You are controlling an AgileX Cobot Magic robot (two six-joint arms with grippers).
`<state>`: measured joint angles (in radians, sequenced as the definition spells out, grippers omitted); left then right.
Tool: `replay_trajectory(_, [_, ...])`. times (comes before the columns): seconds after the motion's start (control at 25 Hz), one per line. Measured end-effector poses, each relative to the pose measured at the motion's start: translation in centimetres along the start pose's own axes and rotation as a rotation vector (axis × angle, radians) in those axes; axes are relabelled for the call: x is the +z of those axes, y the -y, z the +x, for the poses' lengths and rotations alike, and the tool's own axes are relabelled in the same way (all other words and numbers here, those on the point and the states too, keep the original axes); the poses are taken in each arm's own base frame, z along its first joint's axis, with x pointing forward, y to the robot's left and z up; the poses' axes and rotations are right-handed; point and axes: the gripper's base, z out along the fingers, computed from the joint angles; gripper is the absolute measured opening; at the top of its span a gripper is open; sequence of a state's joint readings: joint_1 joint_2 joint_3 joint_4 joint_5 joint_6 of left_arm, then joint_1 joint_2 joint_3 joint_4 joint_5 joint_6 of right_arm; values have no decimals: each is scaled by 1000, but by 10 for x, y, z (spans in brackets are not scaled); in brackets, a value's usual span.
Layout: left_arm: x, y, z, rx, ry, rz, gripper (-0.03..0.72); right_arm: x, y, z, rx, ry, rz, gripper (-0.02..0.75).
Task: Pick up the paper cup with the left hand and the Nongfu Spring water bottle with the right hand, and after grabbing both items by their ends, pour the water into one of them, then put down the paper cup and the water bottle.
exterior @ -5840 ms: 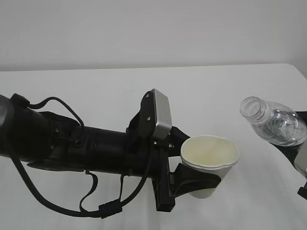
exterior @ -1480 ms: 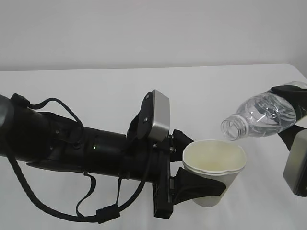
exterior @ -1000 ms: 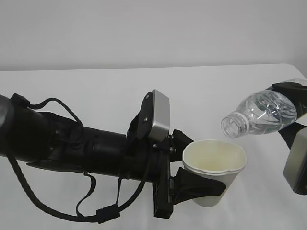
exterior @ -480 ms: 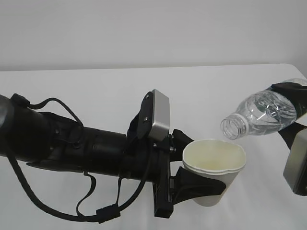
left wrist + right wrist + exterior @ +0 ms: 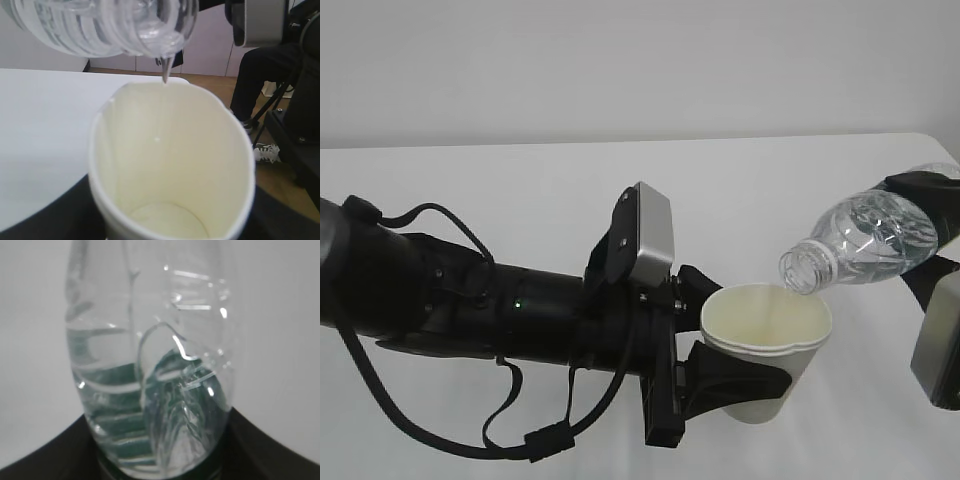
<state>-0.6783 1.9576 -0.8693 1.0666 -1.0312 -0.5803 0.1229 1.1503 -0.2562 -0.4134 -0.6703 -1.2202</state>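
Cup [image 5: 765, 345] sits lower centre, pinched around its body by the left hand [image 5: 705, 385]; we judge it light and easily crushed (rim already oval). Right hand [image 5: 940, 300] clamps the slippery bottle [image 5: 870, 243] at right.

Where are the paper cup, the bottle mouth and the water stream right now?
paper cup [image 5: 760, 330]: exterior view, inner wall.
bottle mouth [image 5: 798, 271]: exterior view, open neck.
water stream [image 5: 165, 75]: left wrist view, thin trickle.

White table [image 5: 520, 190], plain wall [image 5: 620, 60]
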Motion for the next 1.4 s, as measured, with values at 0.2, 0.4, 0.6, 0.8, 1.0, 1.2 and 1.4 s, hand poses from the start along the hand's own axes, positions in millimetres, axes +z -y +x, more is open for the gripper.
replay_trajectory(0.2, [0, 0, 0, -2, 2, -2, 429, 0, 0, 0, -3, 0, 0, 426])
replay_trajectory(0.4, [0, 0, 0, -3, 3, -4, 429, 0, 0, 1, -9, -6, 4, 426])
replay_trajectory(0.6, [0, 0, 0, -3, 3, -4, 429, 0, 1, 2, 1, -17, 10, 426])
replay_trajectory(0.8, [0, -1, 0, -3, 2, -6, 429, 0, 1, 2, 3, -19, 11, 426])
replay_trajectory(1.0, [0, -1, 0, -3, 2, -6, 429, 0, 1, 2, 1, -17, 13, 426])
replay_trajectory(1.2, [0, -1, 0, -3, 2, -6, 429, 0, 1, 0, -14, -5, 11, 426])
replay_trajectory(1.4, [0, -1, 0, -3, 2, -6, 429, 0, 1, 0, -20, -2, 10, 426])
